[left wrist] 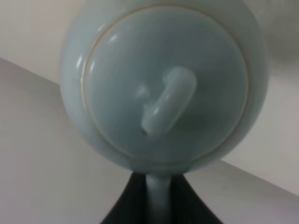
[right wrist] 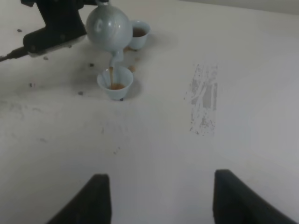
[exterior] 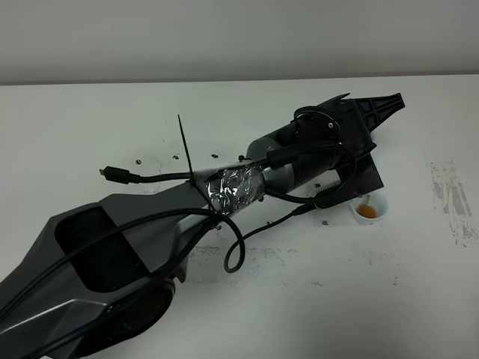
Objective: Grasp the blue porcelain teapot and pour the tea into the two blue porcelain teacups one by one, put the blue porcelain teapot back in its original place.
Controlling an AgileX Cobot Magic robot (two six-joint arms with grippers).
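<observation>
The blue porcelain teapot (left wrist: 163, 84) fills the left wrist view, lid and knob facing the camera. My left gripper (left wrist: 158, 189) is shut on its loop handle. Seen from the right wrist, the teapot (right wrist: 108, 27) is tilted, and a thin brown stream runs from its spout into the nearer teacup (right wrist: 115, 83). The second teacup (right wrist: 138, 33) stands just behind with tea in it. From above, my left arm hides the teapot, and only one teacup (exterior: 370, 208) with tea shows. My right gripper (right wrist: 163, 200) is open over bare table, far from the cups.
A grey scuffed patch (right wrist: 204, 98) marks the white table (right wrist: 243, 154) beside the cups. Brown drops (right wrist: 132, 68) and small dark specks lie around them. Loose black cables (exterior: 236, 250) hang from the left arm across the table's middle.
</observation>
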